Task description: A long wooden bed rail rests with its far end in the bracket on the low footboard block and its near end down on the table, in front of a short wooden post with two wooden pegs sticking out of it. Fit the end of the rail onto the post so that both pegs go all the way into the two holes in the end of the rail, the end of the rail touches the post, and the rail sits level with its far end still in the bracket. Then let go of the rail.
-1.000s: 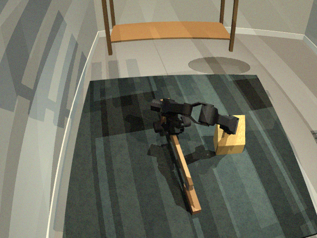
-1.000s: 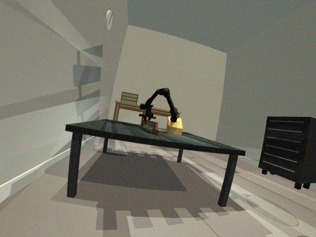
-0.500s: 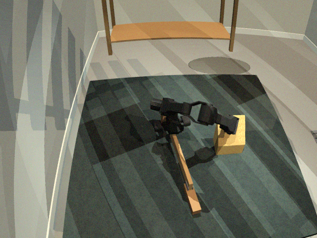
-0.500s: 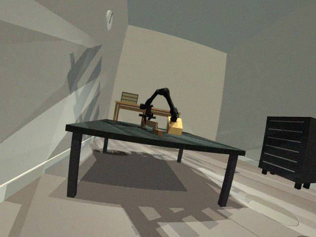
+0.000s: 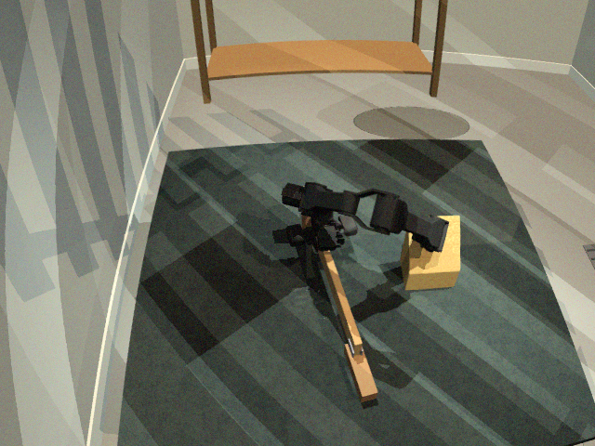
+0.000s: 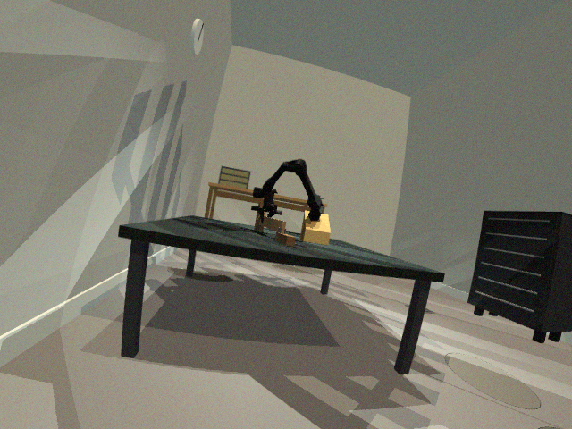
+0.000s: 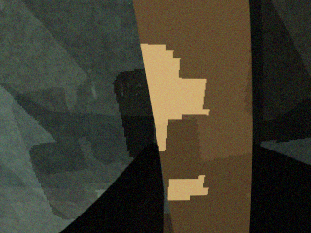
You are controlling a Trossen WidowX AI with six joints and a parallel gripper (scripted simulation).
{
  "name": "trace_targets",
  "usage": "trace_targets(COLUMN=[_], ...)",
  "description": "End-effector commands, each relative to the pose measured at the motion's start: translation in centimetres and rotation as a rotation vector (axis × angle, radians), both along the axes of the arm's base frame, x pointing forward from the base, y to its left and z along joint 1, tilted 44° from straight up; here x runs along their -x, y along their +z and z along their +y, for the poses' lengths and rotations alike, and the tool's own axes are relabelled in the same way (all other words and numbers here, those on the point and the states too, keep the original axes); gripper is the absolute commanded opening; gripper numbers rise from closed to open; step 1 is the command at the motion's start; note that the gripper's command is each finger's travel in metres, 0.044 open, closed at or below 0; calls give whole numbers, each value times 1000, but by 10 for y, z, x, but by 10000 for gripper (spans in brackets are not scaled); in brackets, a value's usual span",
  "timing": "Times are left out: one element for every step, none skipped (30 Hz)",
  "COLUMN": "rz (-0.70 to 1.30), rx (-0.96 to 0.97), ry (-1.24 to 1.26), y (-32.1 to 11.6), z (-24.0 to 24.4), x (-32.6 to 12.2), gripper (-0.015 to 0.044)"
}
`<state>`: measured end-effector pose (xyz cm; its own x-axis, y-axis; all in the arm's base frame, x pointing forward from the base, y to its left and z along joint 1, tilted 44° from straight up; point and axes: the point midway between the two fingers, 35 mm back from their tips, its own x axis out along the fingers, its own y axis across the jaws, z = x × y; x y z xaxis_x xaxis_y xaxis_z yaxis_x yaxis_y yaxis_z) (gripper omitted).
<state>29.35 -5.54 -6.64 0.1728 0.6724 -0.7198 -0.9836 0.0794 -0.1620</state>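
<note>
The wooden rail (image 5: 341,297) (image 6: 275,224) (image 7: 224,29) runs from its far end in the bracket (image 5: 352,347) on the low footboard block (image 5: 364,381) (image 6: 287,240) to the upright post (image 5: 305,220) (image 6: 258,222). It looks about level, and its near end is off the table. The joint at the post is hidden by the gripper; neither the pegs nor any gap can be seen. My gripper (image 5: 325,247) (image 7: 187,148) is around the rail near the post, its fingers slightly open, with a thin gap beside the rail in the wrist view.
The arm's base stands at a yellow block (image 5: 432,281) (image 6: 316,237) to the right of the rail. The arm arches from there over to the post. The dark table (image 5: 240,384) (image 6: 207,245) carries everything. A wooden shelf table (image 5: 317,58) stands behind it.
</note>
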Motion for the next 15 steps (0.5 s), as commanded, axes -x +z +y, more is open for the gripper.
trace_targets(rz=[1,1,1,1,1,1,1,1,1,1,1,1,1,1,1], rx=[0,0,0,0,0,0,0,0,0,0,0,0,0,0,0], ry=[1,1,1,1,1,1,1,1,1,1,1,1,1,1,1], y=[0,0,0,0,0,0,0,0,0,0,0,0,0,0,2], z=[0,0,0,0,0,0,0,0,0,0,0,0,0,0,0], x=[0,0,0,0,0,0,0,0,0,0,0,0,0,0,0], gripper=[210,236,263,289,315,341,368,394,420,440,440,440,440,440,440])
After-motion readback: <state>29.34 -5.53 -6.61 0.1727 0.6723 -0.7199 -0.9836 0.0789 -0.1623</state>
